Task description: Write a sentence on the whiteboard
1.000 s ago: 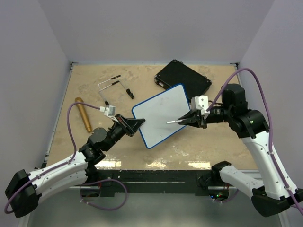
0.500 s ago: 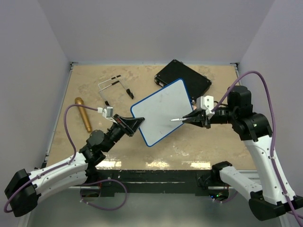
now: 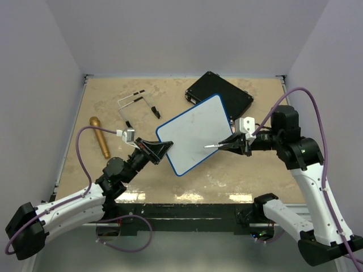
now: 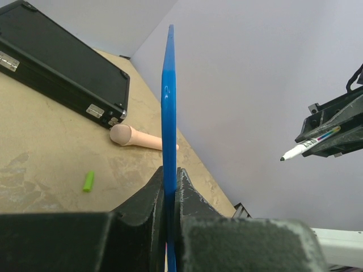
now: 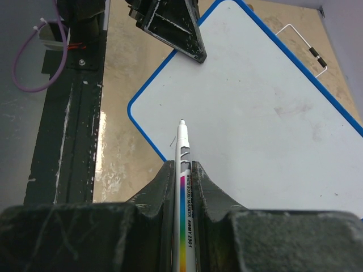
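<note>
The whiteboard (image 3: 195, 133), white with a thin blue rim, is held tilted above the table. My left gripper (image 3: 160, 148) is shut on its left edge; in the left wrist view the board (image 4: 168, 102) shows edge-on between the jaws of this gripper (image 4: 169, 173). My right gripper (image 3: 235, 143) is shut on a white marker (image 3: 214, 145) whose uncapped tip is over the board's lower right part. In the right wrist view the marker (image 5: 182, 153) points at the board (image 5: 266, 113), with one short stroke beside its tip. No green sentence shows on the board.
A black case (image 3: 221, 93) lies behind the board. A gold cylinder (image 3: 100, 137) lies at the left. A wire stand (image 3: 133, 105) lies at the back left. A peach cylinder (image 4: 142, 137) and a small green cap (image 4: 88, 181) lie on the table.
My right gripper has drawn back a little to the right with the marker. The whiteboard has shifted slightly up and back in my left gripper.
</note>
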